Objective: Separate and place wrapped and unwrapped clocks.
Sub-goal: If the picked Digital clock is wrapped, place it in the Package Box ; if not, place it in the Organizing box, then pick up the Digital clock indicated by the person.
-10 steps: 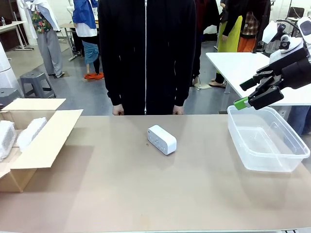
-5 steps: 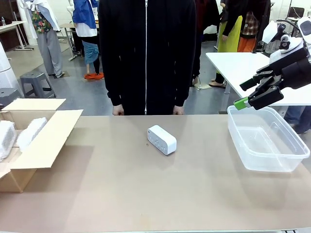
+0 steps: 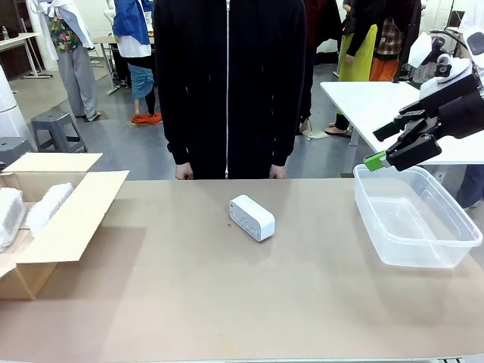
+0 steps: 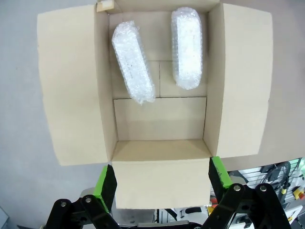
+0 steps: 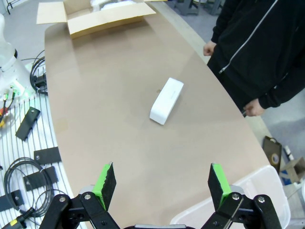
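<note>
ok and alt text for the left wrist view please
Looking straight down into an open cardboard box holding a tilted wrapped clock and a straighter wrapped clock, side by side but apart. The left gripper hangs over the box's lower flap, its green-padded fingers wide open.

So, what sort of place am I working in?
Probably a shared lab or workshop hall: another white table on the right, a stool on the grey floor, and loose cables alongside.

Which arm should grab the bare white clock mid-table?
Likely right. The right claw, open, hangs above a corner of the clear plastic tub, nearer the smooth white oblong clock; the left claw, also open, hangs over the brown cardboard box holding two bubble-wrapped clocks.
</note>
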`<state>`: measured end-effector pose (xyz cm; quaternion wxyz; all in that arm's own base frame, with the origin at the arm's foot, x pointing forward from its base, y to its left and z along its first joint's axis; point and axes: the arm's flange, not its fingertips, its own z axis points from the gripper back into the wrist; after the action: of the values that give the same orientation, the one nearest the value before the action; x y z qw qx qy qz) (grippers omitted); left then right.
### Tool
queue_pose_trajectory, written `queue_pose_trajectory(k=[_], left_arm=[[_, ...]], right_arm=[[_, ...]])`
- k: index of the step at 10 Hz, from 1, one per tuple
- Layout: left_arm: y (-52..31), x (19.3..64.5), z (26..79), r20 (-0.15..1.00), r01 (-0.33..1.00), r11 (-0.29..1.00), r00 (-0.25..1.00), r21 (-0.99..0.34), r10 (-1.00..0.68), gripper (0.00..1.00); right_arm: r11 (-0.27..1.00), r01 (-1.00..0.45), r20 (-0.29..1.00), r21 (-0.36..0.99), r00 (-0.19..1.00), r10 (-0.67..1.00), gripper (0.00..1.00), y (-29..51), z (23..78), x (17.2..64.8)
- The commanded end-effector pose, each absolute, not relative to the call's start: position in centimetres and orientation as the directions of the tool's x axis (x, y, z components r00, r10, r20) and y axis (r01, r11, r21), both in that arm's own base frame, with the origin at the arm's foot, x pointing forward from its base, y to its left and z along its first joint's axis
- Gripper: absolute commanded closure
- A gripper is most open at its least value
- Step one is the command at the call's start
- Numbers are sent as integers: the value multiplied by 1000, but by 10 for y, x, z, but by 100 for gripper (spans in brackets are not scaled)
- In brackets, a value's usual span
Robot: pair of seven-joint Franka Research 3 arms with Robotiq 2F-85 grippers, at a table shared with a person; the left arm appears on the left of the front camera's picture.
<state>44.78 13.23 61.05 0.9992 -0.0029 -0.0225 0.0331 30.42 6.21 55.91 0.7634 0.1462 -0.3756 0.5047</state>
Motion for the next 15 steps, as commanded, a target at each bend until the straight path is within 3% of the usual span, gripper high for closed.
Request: queue_pose_trajectory(k=[1,15], left_arm=[[133,446,618,73,-67,998,995,-4,67,0],[133,446,618,73,-67,998,995,-4,67,0]], right_arm=[[440,-887,730,-142,206,652,0,62,558,305],[440,-887,730,-142,206,652,0,62,558,305]])
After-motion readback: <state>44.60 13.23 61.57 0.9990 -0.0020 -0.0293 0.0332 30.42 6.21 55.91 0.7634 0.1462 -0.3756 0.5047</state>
